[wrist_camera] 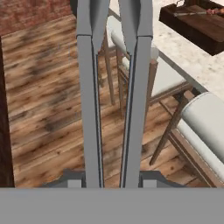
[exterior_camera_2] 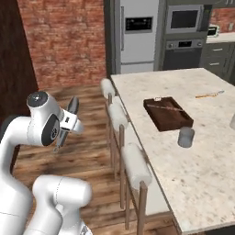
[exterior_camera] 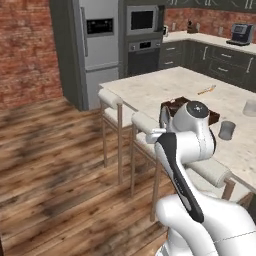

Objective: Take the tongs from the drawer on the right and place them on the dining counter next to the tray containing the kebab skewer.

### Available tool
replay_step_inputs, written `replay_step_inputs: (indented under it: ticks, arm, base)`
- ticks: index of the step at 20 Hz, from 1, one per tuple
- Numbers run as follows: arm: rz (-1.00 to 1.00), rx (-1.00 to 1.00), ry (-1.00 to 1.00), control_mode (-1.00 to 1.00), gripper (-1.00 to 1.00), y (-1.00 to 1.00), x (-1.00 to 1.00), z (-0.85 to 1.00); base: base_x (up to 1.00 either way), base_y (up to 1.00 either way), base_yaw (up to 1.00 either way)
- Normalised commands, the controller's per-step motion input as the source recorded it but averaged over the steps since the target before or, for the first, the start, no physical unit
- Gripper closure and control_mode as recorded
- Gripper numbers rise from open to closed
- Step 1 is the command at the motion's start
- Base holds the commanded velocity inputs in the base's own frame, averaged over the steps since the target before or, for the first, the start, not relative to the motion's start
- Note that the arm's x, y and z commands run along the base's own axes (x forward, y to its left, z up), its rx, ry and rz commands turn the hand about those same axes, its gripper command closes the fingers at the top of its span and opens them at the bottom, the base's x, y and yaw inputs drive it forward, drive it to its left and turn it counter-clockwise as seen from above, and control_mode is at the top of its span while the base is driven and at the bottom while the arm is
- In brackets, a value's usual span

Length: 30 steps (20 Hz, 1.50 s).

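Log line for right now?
claw: shut on tongs | position: over floor beside stools | tray: on dining counter | placement: pending

A: What carried everything? And where was it from the claw [exterior_camera_2: 64, 131]?

B: The dining counter [exterior_camera_2: 202, 151], a beige speckled top well off to the claw's right, past the padded stools [exterior_camera_2: 135, 165] on the wooden floor [exterior_camera: 55, 165].

A: What lay on it?

B: The dark brown tray [exterior_camera_2: 167, 114] lay nearest the claw's side. Just beyond its near corner stood a small grey cup [exterior_camera_2: 186, 137], and a thin orange stick [exterior_camera_2: 209, 94] lay farther off.
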Motion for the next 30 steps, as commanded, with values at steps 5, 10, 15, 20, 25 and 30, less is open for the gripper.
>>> replay_step_inputs:
  ticks: [5, 10, 15, 20, 25, 30]
  arm:
    - [0.0, 0.0, 0.0, 1.0, 1.0, 0.0, 0.0, 0.0]
    - [0.0, 0.0, 0.0, 1.0, 1.0, 0.0, 0.0, 0.0]
    - [0.0, 0.0, 0.0, 1.0, 1.0, 0.0, 0.0, 0.0]
    - [0.0, 0.0, 0.0, 1.0, 1.0, 0.0, 0.0, 0.0]
    - [0.0, 0.0, 0.0, 1.0, 1.0, 0.0, 0.0, 0.0]
    - [0.0, 0.0, 0.0, 1.0, 1.0, 0.0, 0.0, 0.0]
  base:
    - [0.55, 0.67, -0.46]
    - [0.46, 0.68, -0.46]
    - [0.37, 0.65, -0.45]
    - [0.31, 0.7, -0.45]
    - [0.37, 0.86, -0.44]
    - [0.4, 0.76, -0.43]
